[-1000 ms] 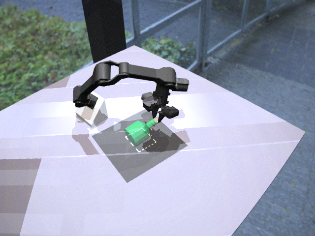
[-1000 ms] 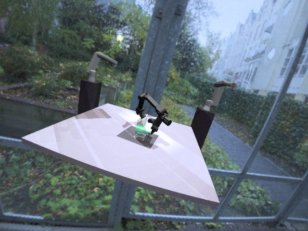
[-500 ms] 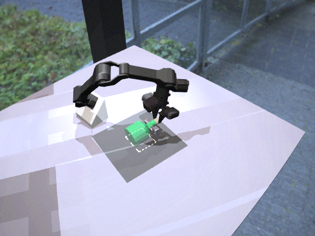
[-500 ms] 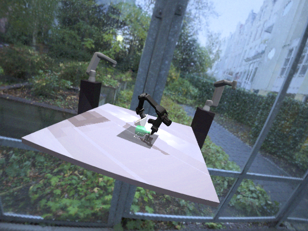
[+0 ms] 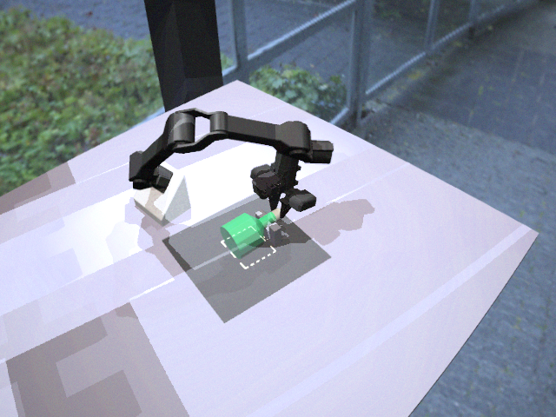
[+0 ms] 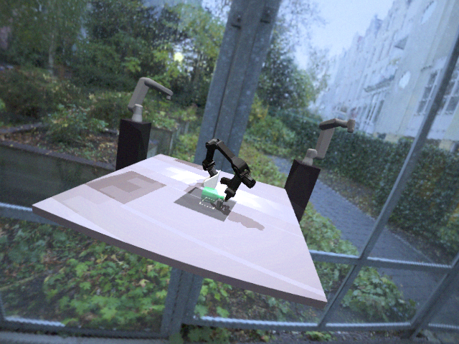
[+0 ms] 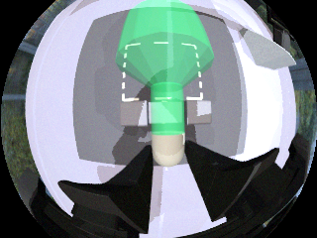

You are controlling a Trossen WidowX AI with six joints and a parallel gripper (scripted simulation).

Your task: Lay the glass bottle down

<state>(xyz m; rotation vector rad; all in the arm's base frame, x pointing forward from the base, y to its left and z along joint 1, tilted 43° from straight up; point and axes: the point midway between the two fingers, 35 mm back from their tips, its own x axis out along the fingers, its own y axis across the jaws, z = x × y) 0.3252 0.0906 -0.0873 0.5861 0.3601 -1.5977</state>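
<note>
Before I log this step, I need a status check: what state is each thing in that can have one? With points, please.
Bottle [image 5: 242, 234] [image 6: 210, 193] [image 7: 165, 40]: on its side, held above the mat, not set down.
End effector [image 5: 278, 214] [image 6: 227, 199] [image 7: 168, 147]: closed on the bottle's neck end.
Neck rest [image 5: 274, 234] [image 7: 134, 113]: upright, below the neck.
Mat [image 5: 224, 301] [image 6: 219, 216] [image 7: 94, 74]: flat on the table.
</note>
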